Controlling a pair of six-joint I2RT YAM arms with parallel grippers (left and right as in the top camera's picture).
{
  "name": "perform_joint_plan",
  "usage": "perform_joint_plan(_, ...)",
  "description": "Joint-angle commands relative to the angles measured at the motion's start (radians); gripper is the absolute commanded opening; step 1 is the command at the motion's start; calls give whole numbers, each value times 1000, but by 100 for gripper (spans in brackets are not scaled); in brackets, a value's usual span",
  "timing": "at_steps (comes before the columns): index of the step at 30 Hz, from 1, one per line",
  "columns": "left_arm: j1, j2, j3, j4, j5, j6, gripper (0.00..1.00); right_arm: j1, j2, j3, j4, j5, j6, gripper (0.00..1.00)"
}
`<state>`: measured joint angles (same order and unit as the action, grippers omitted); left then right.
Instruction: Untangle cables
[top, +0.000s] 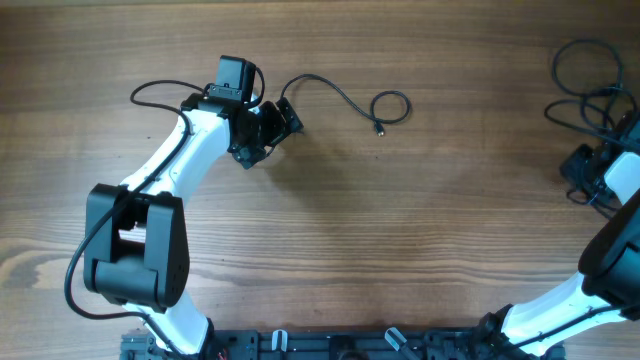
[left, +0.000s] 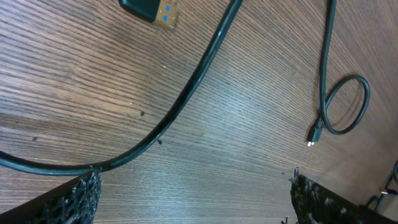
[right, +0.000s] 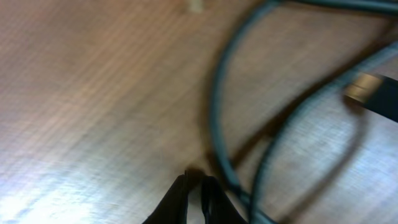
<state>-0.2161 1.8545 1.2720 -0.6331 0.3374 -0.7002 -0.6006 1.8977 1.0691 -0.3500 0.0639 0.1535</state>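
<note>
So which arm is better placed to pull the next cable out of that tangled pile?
Right, probably: the right gripper sits at the tangled cables, its fingers nearly together. The left gripper, open, is far off at the single loose cable.

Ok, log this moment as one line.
left gripper: open, over loose cable | right gripper: nearly shut, beside tangled cables | task: tangle not yet cleared

The left arm stretches forward with its elbow bent, the left gripper (top: 284, 120) spread wide. The right arm reaches far right, the right gripper (right: 194, 198) nearly closed.
</note>
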Motion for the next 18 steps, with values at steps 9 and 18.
perform_joint_plan(9,-2,-22,7,7,-22,16,100,122,79,-47,51,-588,42,32)
perform_joint_plan(18,-2,-22,7,8,-22,16,100,362,79,-47,176,-584,220,40)
